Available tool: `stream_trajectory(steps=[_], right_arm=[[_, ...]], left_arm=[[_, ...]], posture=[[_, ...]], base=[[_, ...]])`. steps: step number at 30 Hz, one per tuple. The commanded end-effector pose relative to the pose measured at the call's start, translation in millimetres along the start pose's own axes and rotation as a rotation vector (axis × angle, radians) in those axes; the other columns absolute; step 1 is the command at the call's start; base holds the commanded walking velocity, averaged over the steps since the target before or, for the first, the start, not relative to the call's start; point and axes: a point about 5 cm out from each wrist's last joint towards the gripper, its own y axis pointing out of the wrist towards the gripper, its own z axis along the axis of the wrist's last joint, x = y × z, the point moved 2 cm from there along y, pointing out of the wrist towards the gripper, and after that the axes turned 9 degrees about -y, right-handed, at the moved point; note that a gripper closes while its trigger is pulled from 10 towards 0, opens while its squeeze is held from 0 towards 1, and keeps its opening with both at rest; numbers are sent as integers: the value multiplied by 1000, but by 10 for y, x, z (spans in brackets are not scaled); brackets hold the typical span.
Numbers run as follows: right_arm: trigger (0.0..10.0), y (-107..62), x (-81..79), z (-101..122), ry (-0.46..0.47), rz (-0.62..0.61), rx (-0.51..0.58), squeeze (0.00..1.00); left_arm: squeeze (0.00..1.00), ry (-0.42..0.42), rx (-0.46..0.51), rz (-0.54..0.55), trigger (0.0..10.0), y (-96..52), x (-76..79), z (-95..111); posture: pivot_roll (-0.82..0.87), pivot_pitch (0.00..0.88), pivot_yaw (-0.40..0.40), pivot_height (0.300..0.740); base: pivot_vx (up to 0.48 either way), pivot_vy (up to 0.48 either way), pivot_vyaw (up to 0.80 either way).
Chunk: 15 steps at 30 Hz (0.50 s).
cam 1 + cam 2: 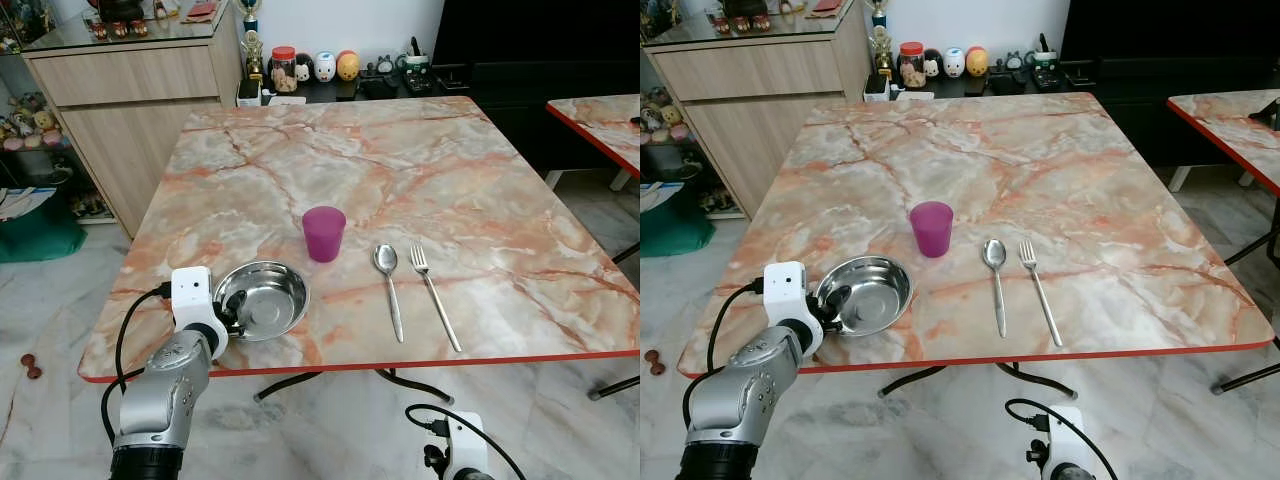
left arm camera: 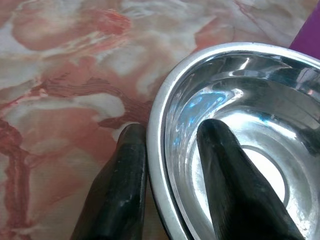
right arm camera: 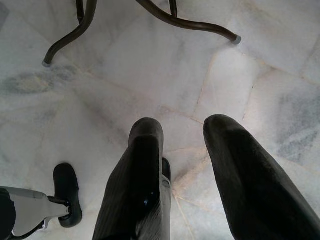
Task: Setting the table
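**Bowl rim between our left fingers**

Fingers of our left gripper straddle the rim of the shiny round steel bowl, one black finger inside and one outside, open around its near-left edge. It sits at the front-left of the pink-veined marble table. Just beyond stands the purple plastic cup; to its right lie the steel spoon and steel fork, side by side. Our right gripper hangs over the pale tiled floor, fingers apart.
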Motion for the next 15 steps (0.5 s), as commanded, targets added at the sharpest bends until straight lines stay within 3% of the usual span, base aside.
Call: stream_trajectory(steps=[1, 15], right_arm=[[10000, 5, -1, 25, -3, 4, 2, 0], [10000, 5, 1, 24, -6, 5, 2, 0]], left_arm=[[0, -13, -11, 22, 0, -5, -47, -18], [0, -40, 25, 40, 0, -24, -70, 26]], posture=[[0, 0, 8, 707], [-2, 0, 7, 707]], base=[[0, 0, 0], [0, 0, 0]])
